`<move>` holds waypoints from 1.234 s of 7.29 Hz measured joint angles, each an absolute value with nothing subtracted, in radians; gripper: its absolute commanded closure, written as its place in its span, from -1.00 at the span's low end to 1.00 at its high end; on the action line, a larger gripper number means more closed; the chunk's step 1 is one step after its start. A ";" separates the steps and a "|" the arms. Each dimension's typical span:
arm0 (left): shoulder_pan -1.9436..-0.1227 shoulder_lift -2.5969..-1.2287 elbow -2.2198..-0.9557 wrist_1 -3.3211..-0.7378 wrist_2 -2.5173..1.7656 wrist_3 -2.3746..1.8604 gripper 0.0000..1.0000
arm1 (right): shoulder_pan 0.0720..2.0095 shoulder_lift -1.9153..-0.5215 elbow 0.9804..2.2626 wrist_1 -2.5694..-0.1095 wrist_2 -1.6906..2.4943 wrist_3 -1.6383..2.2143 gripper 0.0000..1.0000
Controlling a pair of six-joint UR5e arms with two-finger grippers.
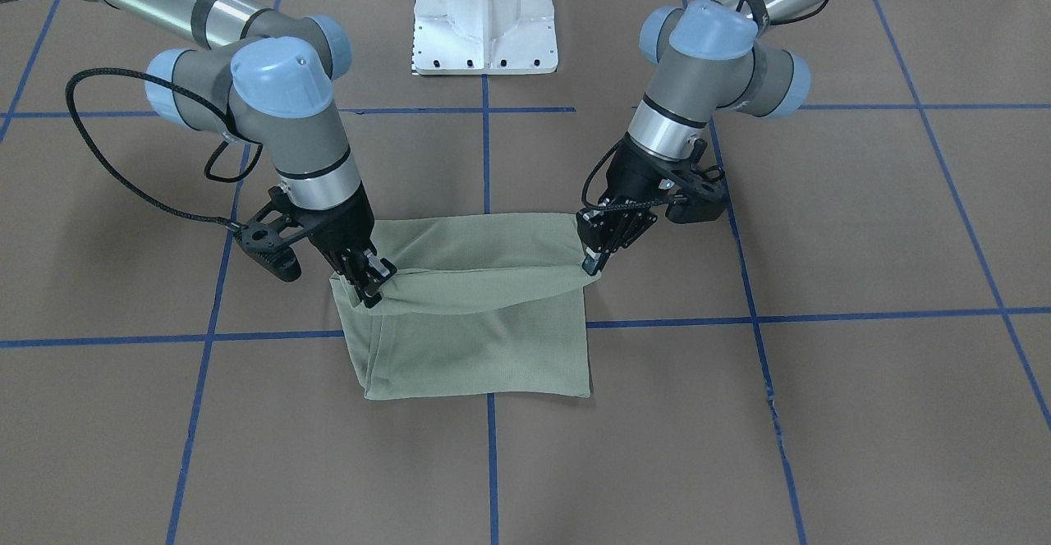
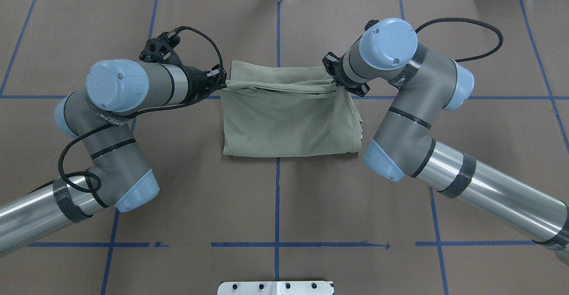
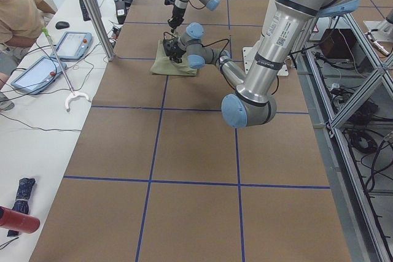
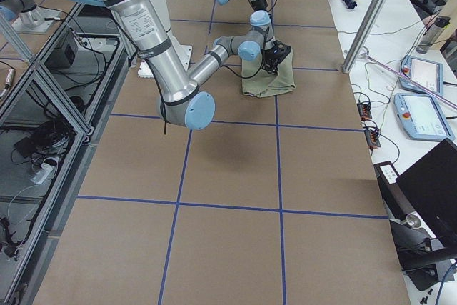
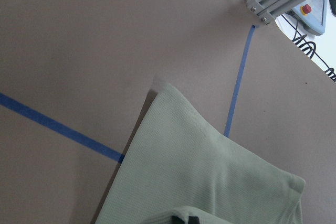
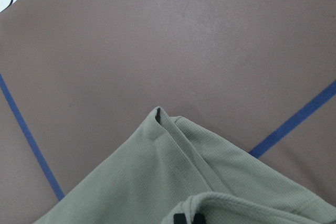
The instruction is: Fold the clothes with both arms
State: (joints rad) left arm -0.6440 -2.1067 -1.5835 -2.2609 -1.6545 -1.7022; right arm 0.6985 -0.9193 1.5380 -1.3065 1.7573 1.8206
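The pale sage-green shirt (image 1: 484, 340) lies folded into a rectangle at the table's middle, also in the overhead view (image 2: 289, 126). My left gripper (image 1: 593, 264) is shut on one corner of the shirt's upper layer, seen at the overhead view's left (image 2: 221, 84). My right gripper (image 1: 374, 286) is shut on the opposite corner (image 2: 334, 81). The held edge is raised and stretched between them, a little above the lower layers. Both wrist views show shirt fabric (image 5: 210, 182) (image 6: 184, 182) below the fingers. Collar, logo and tag are hidden.
The white pedestal base (image 1: 486, 20) stands at the robot's side of the table. Blue tape lines (image 2: 277, 206) grid the brown table cover. An operator (image 3: 18, 10) sits by tablets (image 3: 34, 73) beyond the far edge; more control pendants (image 4: 421, 116) lie there.
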 measured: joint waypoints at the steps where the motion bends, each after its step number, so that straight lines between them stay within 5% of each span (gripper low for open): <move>1: -0.653 -2.128 -1.516 -2.307 -1.651 -1.694 0.90 | 0.707 -0.891 1.478 -1.281 1.758 1.792 0.22; 2: -0.659 -2.145 -1.465 -2.338 -1.638 -1.680 -0.01 | 0.717 -0.872 1.415 -1.227 1.758 1.768 -0.99; 4: -0.690 -2.191 -1.367 -2.362 -1.587 -1.568 -1.00 | 0.765 -0.822 1.296 -1.152 1.775 1.656 -1.00; 9: -0.862 -2.157 -1.372 -2.371 -1.717 -1.207 -1.00 | 1.007 -0.913 1.264 -1.137 1.944 1.193 -1.00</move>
State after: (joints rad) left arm -0.8615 -2.1568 -1.3718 -2.3714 -1.7171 -1.2072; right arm 1.0068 -0.9132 1.2640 -1.1373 1.9441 1.1934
